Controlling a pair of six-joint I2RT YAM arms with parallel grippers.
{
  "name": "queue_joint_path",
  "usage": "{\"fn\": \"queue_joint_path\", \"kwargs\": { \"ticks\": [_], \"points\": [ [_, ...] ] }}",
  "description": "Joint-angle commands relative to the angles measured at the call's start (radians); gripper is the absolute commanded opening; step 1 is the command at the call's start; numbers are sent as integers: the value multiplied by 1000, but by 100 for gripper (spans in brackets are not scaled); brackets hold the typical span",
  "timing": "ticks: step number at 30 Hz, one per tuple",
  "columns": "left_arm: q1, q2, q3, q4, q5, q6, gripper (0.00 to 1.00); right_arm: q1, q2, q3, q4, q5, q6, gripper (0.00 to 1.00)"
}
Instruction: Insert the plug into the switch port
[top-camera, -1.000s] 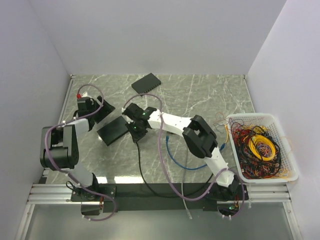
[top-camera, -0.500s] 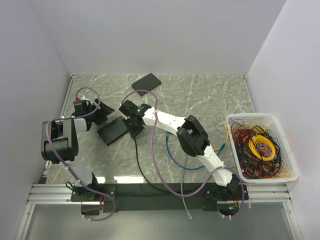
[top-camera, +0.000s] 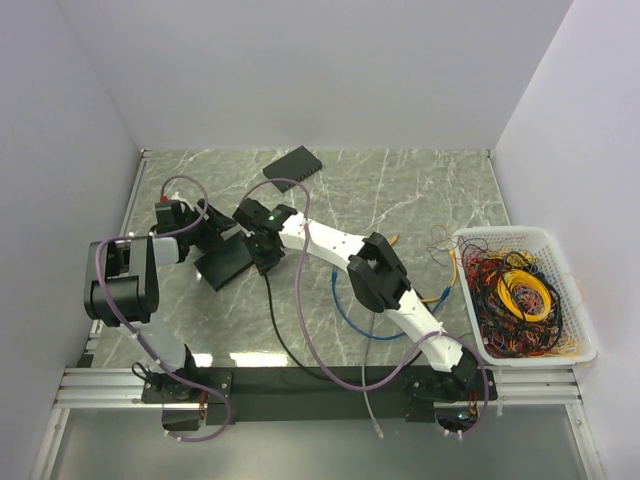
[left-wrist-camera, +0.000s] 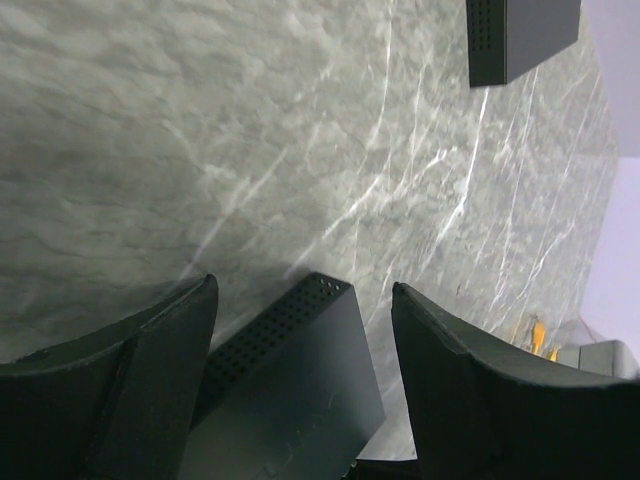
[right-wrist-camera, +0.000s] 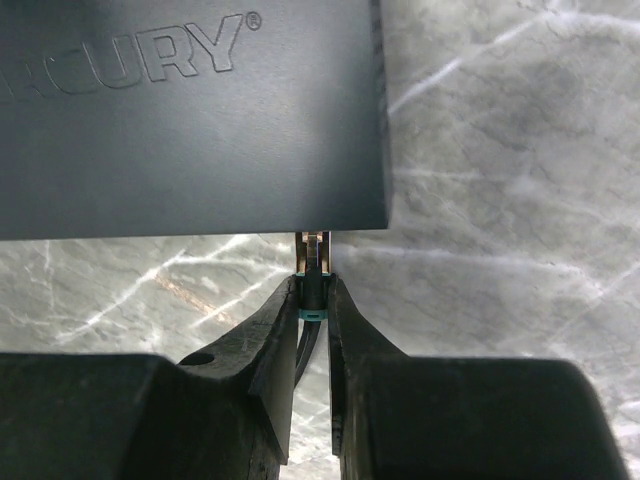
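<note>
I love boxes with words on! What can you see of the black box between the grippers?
The box is flat, dark and matte, like plastic, with raised letters ending CURY on top and tiny holes along one side. It lies flat on the table. The open left gripper straddles one end; the right gripper pinches a plug at the box's edge.

The left arm is folded back on itself at the left side, its forearm reaching forward and to the right. The left gripper sits low, its 2 jaws spread wide. The right arm stretches far across to the left with its wrist tipped down. The right gripper is pinched nearly closed on a small connector at its fingertips.
</note>
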Motion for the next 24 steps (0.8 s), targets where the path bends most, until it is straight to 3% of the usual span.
{"fn": "queue_joint_path", "kwargs": {
  "ticks": [1, 7, 15, 18, 24],
  "points": [
    [-24, -19, 19, -17, -33, 33, 76, 11, 37, 89, -41, 14, 13, 0],
    [-64, -21, 39, -54, -68, 68, 72, 15, 66, 163, -84, 8, 11, 0],
    [-118, 34, 93, -78, -22, 126, 57, 14, 71, 157, -84, 34, -4, 0],
    [-124, 47, 107, -98, -45, 134, 59, 14, 83, 158, -89, 25, -6, 0],
    [-124, 1, 102, -117, -129, 149, 70, 12, 60, 79, -78, 25, -6, 0]
  ]
}}
